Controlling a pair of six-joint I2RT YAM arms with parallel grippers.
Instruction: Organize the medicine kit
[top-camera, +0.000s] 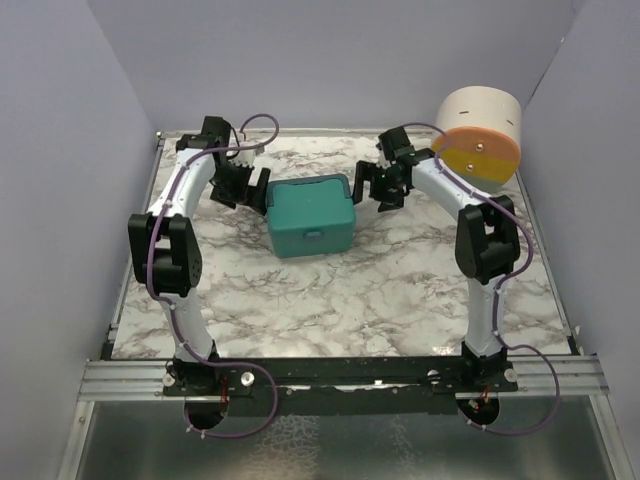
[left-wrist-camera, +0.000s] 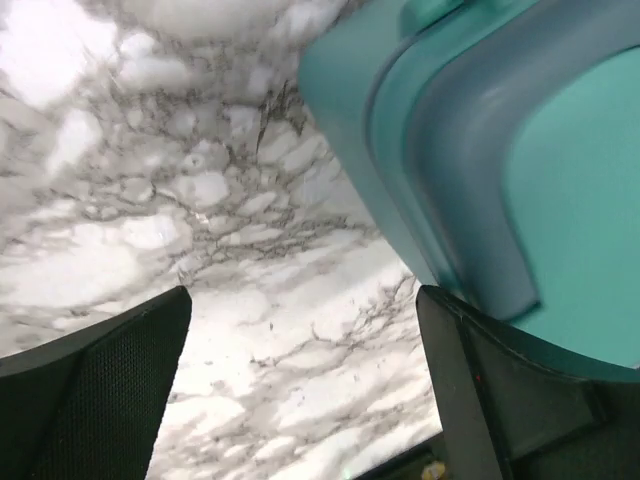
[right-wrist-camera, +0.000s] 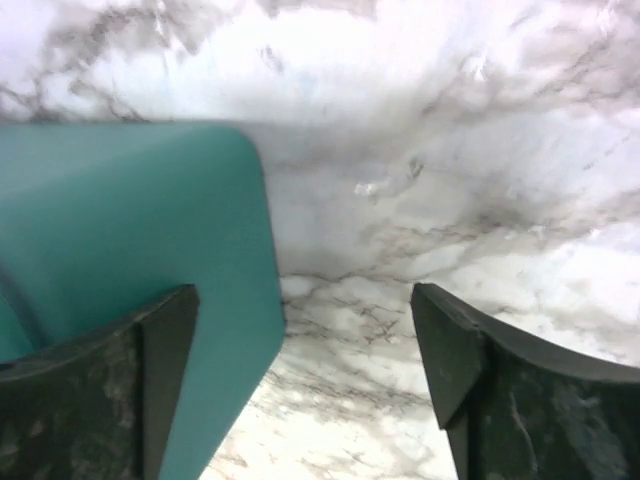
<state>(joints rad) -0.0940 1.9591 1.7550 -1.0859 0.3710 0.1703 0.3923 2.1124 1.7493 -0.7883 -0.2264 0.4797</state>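
Note:
The medicine kit (top-camera: 311, 214) is a teal box with its lid down and a small latch at the front, standing on the marble table (top-camera: 330, 300) a little back of centre. My left gripper (top-camera: 242, 188) hovers just off the kit's left side, open. In the left wrist view the kit (left-wrist-camera: 500, 150) fills the upper right and only marble lies between the fingers (left-wrist-camera: 100, 400). My right gripper (top-camera: 382, 188) hangs open off the kit's right side. In the right wrist view the kit's corner (right-wrist-camera: 130, 220) reaches under the left finger (right-wrist-camera: 100, 400); nothing is gripped.
A round cream drawer unit (top-camera: 482, 140) with an orange and yellow front stands at the back right, right behind my right arm. Grey walls close in the table on the left, back and right. A metal rail (top-camera: 340, 378) runs along the near edge.

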